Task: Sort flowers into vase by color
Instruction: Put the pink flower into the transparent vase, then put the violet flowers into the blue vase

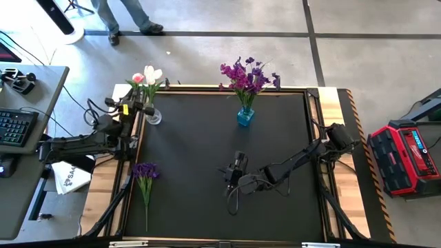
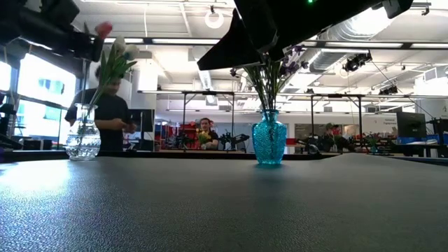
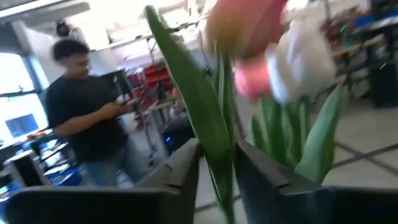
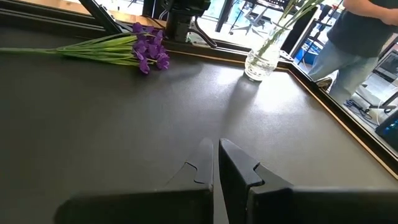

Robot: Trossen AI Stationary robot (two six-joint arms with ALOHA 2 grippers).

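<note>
- You have two vases on the black counter (image 1: 207, 172): a clear vase (image 1: 154, 117) at the far left corner and a blue vase (image 1: 245, 116) at the far edge, near the middle.
- The clear vase holds tulips (image 1: 147, 77): you can count one pink bud and two white ones from above.
- The blue vase holds a bunch of purple flowers (image 1: 246, 74); the single stems are too tangled to count.
- One more purple bunch (image 1: 145, 173) lies flat on the counter at the left edge, blossoms toward the far side, stems toward the near edge.
- Your left pincer (image 1: 141, 105) sits above the clear vase among the tulip stems. In the left wrist view a green stem (image 3: 217, 155) runs through the narrow gap between its fingers (image 3: 180, 174); you cannot tell whether they pinch it or stand just clear of it.
- Your right pincer (image 1: 236, 165) is well above the bare middle of the counter, fingers (image 4: 239, 168) pressed together and holding nothing.
- Beyond the counter, one person (image 2: 112, 115) in a dark shirt stands behind the clear vase, and another sits farther back.
</note>
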